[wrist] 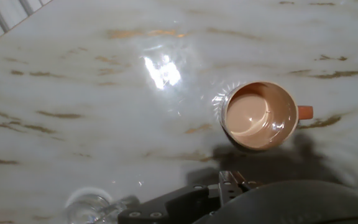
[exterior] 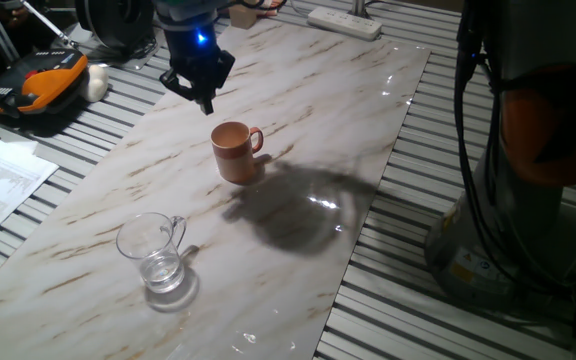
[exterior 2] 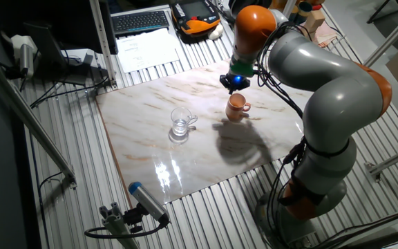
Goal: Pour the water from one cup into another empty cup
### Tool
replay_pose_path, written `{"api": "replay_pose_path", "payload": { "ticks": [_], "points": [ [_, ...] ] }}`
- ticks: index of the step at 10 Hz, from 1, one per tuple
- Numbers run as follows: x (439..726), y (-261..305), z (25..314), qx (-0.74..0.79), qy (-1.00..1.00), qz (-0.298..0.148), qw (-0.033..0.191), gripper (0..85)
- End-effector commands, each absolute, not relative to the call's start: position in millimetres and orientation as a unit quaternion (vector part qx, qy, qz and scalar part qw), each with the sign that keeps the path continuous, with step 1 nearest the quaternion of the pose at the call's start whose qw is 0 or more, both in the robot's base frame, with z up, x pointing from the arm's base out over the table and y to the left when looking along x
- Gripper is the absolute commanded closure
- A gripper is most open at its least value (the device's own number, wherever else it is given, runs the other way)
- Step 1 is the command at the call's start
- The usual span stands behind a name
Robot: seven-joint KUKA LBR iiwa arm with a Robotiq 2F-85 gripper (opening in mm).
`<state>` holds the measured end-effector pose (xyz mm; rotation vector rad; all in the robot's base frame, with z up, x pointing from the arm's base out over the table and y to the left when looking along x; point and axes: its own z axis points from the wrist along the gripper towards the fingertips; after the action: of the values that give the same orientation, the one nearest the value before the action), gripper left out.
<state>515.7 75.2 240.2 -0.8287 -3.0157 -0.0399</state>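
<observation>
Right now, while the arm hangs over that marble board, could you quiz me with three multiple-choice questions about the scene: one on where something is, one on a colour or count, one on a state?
1. Where is the gripper?
A. Closed around the glass mug
B. In the air above the board, near the brown mug
C. Resting inside the brown mug

2. How many mugs stand on the marble board?
A. One
B. Two
C. Four

3. What state is the glass mug in?
A. Upright, with a little clear water at the bottom
B. Tipped on its side
C. Upside down

Answers:
1 B: both fixed views show it hanging clear of the brown mug, holding nothing.
2 B: only the glass mug and the brown mug are there.
3 A: it stands upright with liquid visible through the glass.
</observation>
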Motion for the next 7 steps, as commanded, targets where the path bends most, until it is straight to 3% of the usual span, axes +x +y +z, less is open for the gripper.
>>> {"api": "replay_pose_path", "payload": {
  "ticks": [1, 7],
  "points": [
    [516, 76, 240, -0.272, -0.962, -0.013, 0.007, 85.0],
    [519, 87, 240, -0.340, -0.941, -0.006, 0.000, 85.0]
  ]
}}
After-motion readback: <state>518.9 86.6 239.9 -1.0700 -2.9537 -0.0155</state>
